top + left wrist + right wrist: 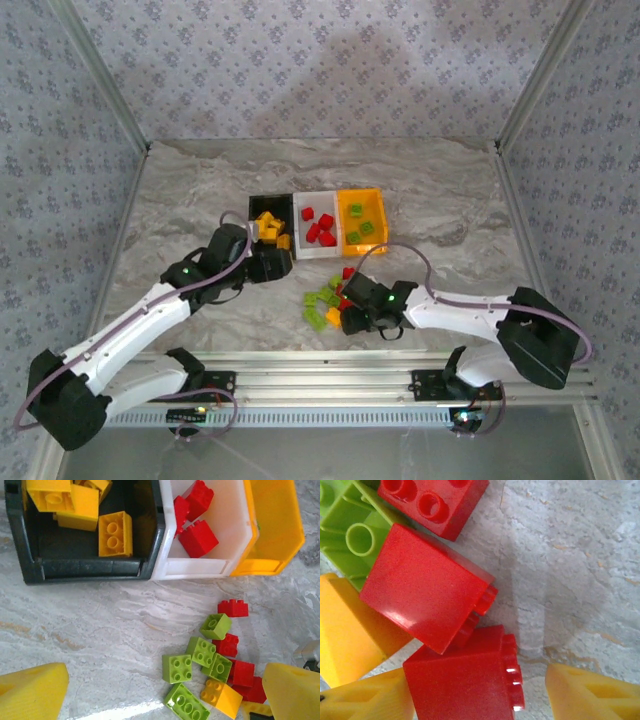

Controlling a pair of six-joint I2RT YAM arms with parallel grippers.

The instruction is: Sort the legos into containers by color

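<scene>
Right fingers (pixel 600 692): two yellow wedge-shaped pads, spread wide and low over the grey marbled table (pixel 570 555), gripping nothing yet.
Between the right fingers: a small red studded plastic brick (pixel 465 680) lies on its side. Its studs face one pad across a gap, and the other pad looks to be touching its opposite face.
Just beyond those fingertips: a second red plastic brick (pixel 425 585), also on its side, leans against the first. Past it are a lime green plastic brick (pixel 345 540), an orange-yellow plastic brick (pixel 350 630) and a third red brick (pixel 435 500).
Left fingers (pixel 35 690): yellow pads spread wide and empty, hovering above bare table. The loose pile of bricks (pixel 215 665) sits close to one pad, well apart from the other.
Ahead of the left fingers: three small open plastic bins stand in a touching row. The black bin (pixel 90 569) holds orange-yellow bricks and the white bin (pixel 192 567) holds red ones. The orange bin (pixel 280 535) holds green ones, seen from above.
Likely step: closing on the nearest red brick, bound for the white bin.
Risk, double pick: the leaning neighbour could be pinched or dragged along.
Risk, slip: a pad pressing on studs rather than a flat face may let the brick twist out.
Risk, collision: the left fingers hang near the bins, close to the path to the white bin.
</scene>
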